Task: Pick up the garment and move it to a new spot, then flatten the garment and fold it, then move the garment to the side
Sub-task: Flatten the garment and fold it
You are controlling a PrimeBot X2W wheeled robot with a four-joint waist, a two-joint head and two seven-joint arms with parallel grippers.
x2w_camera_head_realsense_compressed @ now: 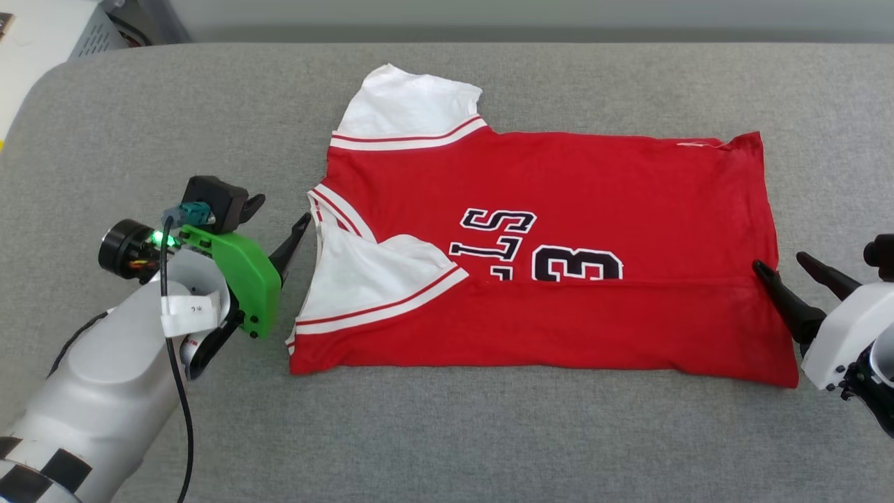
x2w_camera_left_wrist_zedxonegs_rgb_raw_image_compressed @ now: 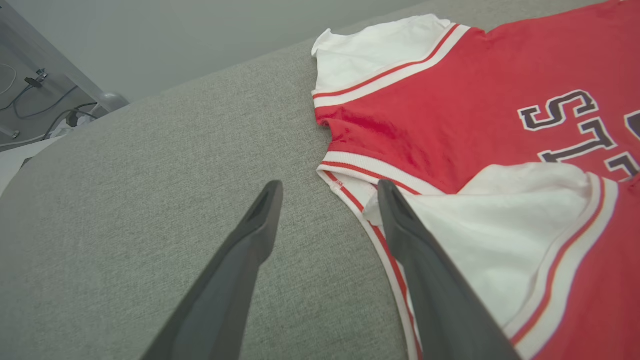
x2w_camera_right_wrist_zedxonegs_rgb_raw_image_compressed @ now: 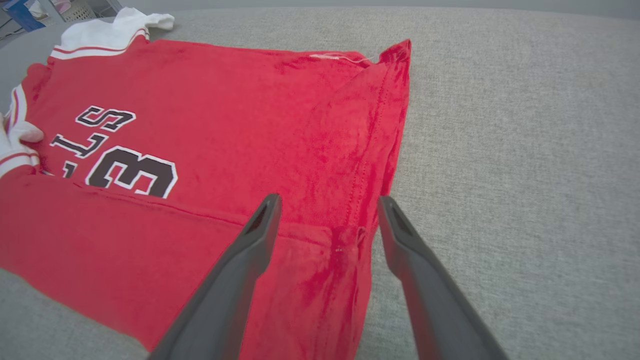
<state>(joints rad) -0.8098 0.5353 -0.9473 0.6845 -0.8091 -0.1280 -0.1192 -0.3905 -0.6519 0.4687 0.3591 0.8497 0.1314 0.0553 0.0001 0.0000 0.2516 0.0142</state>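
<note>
The garment (x2w_camera_head_realsense_compressed: 559, 175) is a red jersey lying flat on the grey padded surface (x2w_camera_head_realsense_compressed: 489, 433), collar to the left and hem to the right. Its near long edge is folded up over the chest and covers the lower part of the black letters and number. One white sleeve (x2w_camera_head_realsense_compressed: 405, 105) sticks out at the far side; the other (x2w_camera_head_realsense_compressed: 363, 272) lies folded onto the chest. My left gripper (x2w_camera_head_realsense_compressed: 283, 211) is open beside the collar, and its right finger (x2w_camera_left_wrist_zedxonegs_rgb_raw_image_compressed: 400, 225) is over the striped collar trim (x2w_camera_left_wrist_zedxonegs_rgb_raw_image_compressed: 370, 172). My right gripper (x2w_camera_head_realsense_compressed: 781, 262) is open at the hem, straddling the hem edge (x2w_camera_right_wrist_zedxonegs_rgb_raw_image_compressed: 370, 210).
The grey surface stretches wide on all sides of the jersey, with its rounded far-left corner (x2w_camera_head_realsense_compressed: 63, 77) near my left arm. Beyond that corner stand a white box with vent slots and some cables (x2w_camera_left_wrist_zedxonegs_rgb_raw_image_compressed: 45, 110) on the floor.
</note>
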